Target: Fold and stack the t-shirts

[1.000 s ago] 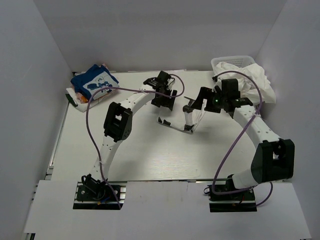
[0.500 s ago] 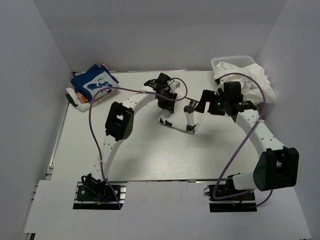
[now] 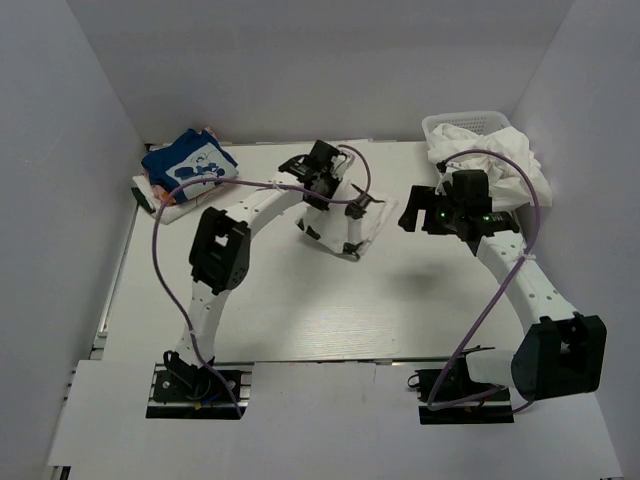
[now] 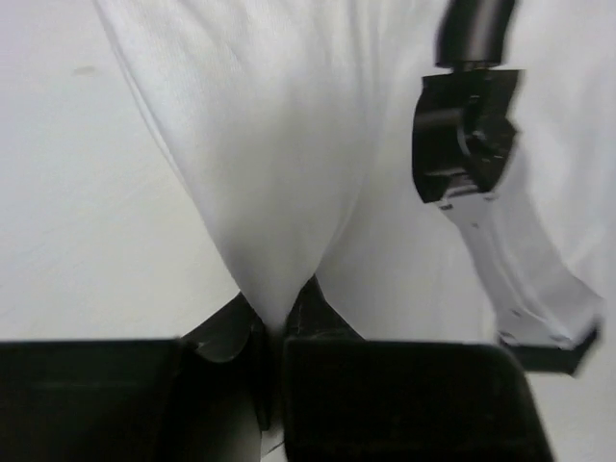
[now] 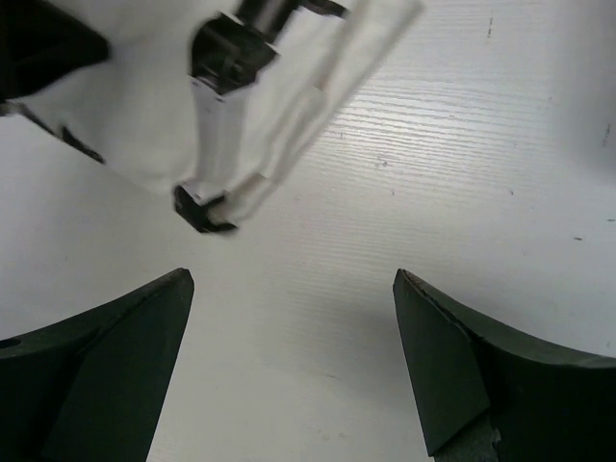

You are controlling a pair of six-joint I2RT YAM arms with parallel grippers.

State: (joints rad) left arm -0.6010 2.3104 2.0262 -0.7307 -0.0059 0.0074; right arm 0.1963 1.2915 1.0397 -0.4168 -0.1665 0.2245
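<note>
**mako:** overhead cam confused me, where was the shirt at that point?

**dj_bolt:** roughly the middle of the table (image 3: 300, 310), a bit left of centre. The white shirt (image 3: 347, 228) lay partly on the wood in a loose bundle. The left gripper (image 3: 325, 198) was right on top of it, fingers (image 4: 322, 318) pressed together on a fold. The left wrist cam showed it best: the cloth narrowed to a point and disappeared between the two black tips, then fanned out away from the pinch

**mako:** and the other arm?

**dj_bolt:** the right gripper (image 3: 413, 214) hung just right of the shirt, clearly apart from it and not touching. Its fingers were spread wide with nothing between them. Its own cam only had bare table under the gap, with the edge of the shirt up in the top left corner

**mako:** what about the back of the table?

**dj_bolt:** far left corner had the folded blue shirt (image 3: 185, 162), white cartoon facing up, on top of a small pile (image 3: 165, 197). I couldn't tell what was under it. Far right corner had the basket (image 3: 470, 122), with crumpled white cloth (image 3: 515, 165) stuffed in and spilling over its right side. No idea how many shirts that was
</note>
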